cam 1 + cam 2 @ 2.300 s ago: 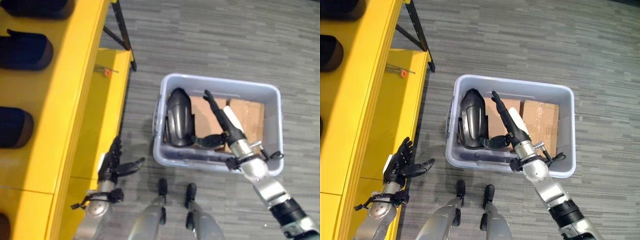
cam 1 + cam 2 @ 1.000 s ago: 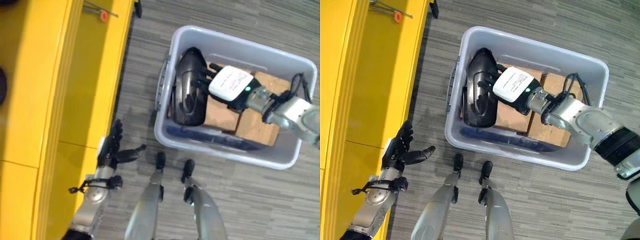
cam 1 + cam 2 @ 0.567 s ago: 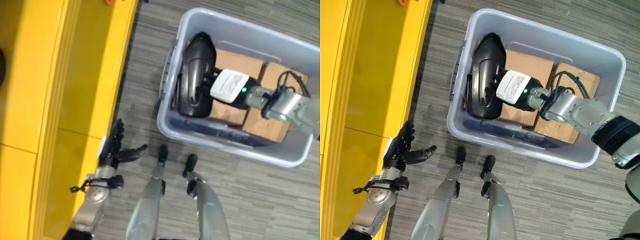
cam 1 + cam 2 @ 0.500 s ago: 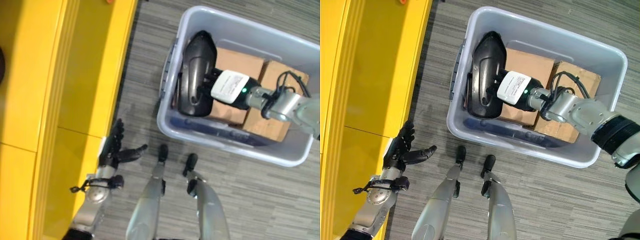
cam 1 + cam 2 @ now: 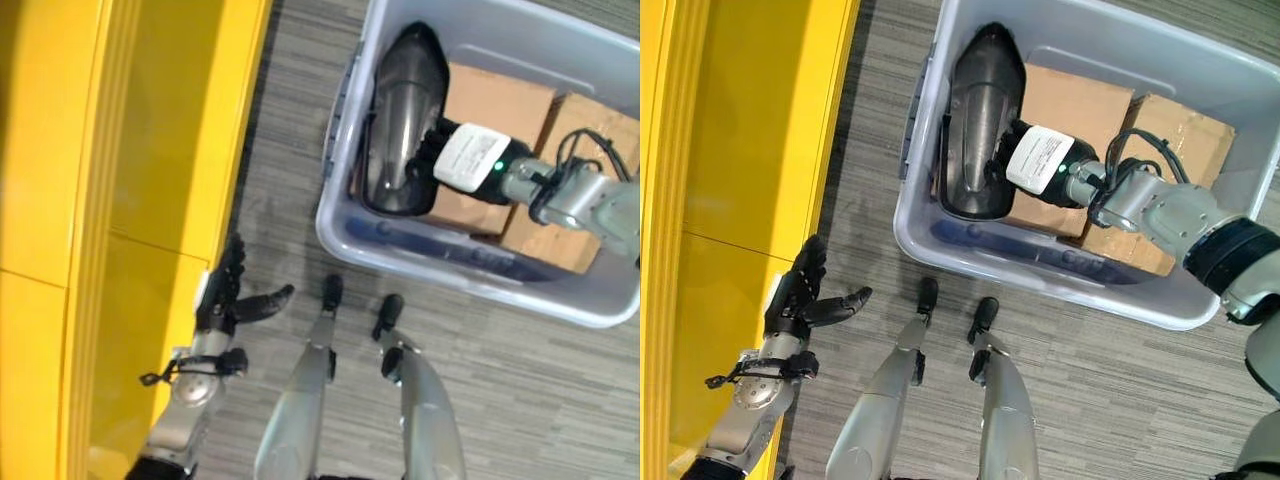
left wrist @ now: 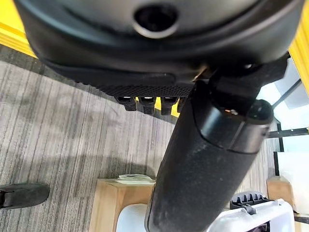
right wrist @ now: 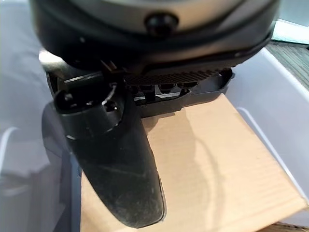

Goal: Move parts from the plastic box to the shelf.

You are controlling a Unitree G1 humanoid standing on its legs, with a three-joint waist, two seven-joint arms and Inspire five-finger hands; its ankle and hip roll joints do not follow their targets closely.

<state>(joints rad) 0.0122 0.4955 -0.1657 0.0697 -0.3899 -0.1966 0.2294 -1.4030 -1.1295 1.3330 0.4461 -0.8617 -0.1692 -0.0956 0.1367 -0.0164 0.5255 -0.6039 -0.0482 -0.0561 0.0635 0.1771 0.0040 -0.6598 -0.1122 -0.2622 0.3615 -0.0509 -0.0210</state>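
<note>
The right robot hand (image 5: 1025, 150) reached down into the grey plastic box (image 5: 1120, 290) on the carpeted floor (image 5: 290, 180), its fingers against the side of a dark curved part (image 5: 978, 120) that lay lengthwise along the box wall farthest from that arm. Whether those fingers were curled on the part or merely laid against it could not be told: from above they were hidden between the part and the white-labelled back of the hand, and in the right wrist view only the thumb (image 7: 116, 164) showed clearly, pointing out over a flat cardboard box (image 7: 212, 159). Two cardboard boxes lay in the plastic box just beneath the arm: one (image 5: 1070, 110) right beside the dark part and under the hand, the other (image 5: 1170, 150) further back under the forearm. The left robot hand (image 5: 798, 300) hung well apart from all this, low beside the yellow shelf (image 5: 750, 150), fingers straight and spread, thumb sticking out toward the plastic box, holding nothing. The dark part was in the plastic box, on the shelf-facing side, well apart from the left robot hand.
</note>
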